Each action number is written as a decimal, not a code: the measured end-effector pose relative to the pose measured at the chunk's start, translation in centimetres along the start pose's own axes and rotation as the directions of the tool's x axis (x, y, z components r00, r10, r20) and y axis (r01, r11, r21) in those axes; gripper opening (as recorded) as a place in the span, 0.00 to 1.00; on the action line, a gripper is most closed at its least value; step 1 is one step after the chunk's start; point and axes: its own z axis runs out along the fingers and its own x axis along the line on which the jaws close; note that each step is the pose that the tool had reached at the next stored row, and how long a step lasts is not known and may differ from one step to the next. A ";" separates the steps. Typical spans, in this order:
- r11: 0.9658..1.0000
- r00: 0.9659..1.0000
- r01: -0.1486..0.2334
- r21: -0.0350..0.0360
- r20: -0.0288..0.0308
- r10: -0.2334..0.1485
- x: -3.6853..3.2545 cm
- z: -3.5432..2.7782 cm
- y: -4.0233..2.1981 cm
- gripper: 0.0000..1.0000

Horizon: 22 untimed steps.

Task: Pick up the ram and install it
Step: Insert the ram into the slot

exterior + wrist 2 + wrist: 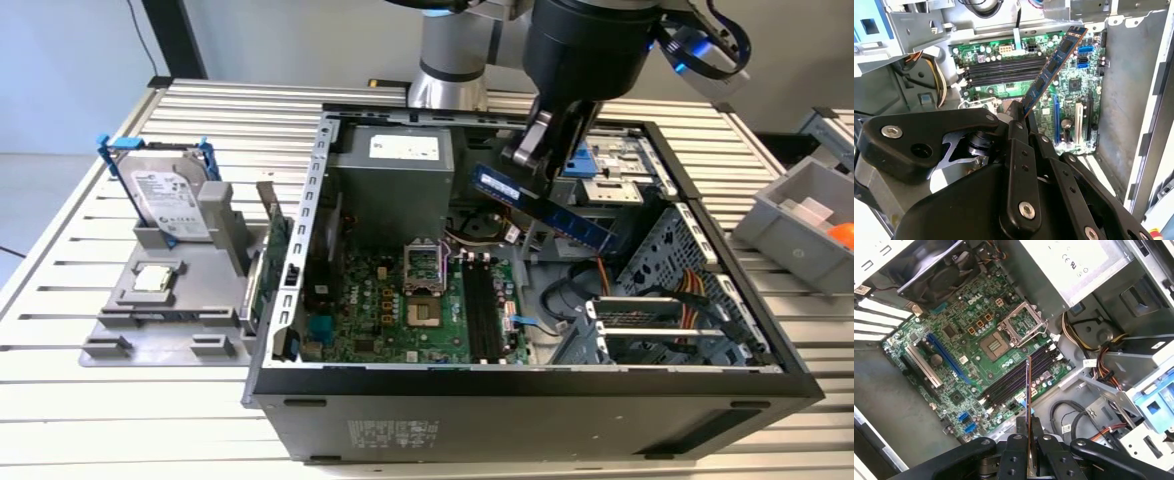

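My gripper (523, 160) hangs over the open computer case (534, 400), shut on the middle of the ram (547, 208). The ram is a long, dark bluish stick and slants down toward the exterior view's right, held in the air above the motherboard (400, 310). In the second wrist view the ram (1054, 65) sticks out from the gripper (1019, 114) over the black memory slots (1004, 70). In the first wrist view the ram (1028, 390) is seen edge-on between the fingers (1019, 447), lying across the memory slots (1014, 377) far below. It touches nothing but the gripper.
A grey power supply (400, 170) and drive cage with cables (667, 320) crowd the case around the slots. Left of the case, a grey fixture (160, 300) holds a hard drive in a blue frame (167, 195) and a green card (276, 250). A grey bin (807, 225) stands at the right.
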 end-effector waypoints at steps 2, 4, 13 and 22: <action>1.000 1.000 -0.007 0.000 0.000 0.007 0.00 0.00 0.00 0.00; 1.000 1.000 -0.014 0.000 0.000 0.014 0.00 0.01 0.00 0.00; 0.999 0.999 -0.046 0.000 -0.001 0.046 0.00 0.03 0.00 0.00; 0.997 0.997 -0.075 0.001 -0.001 0.075 0.00 0.04 0.00 0.00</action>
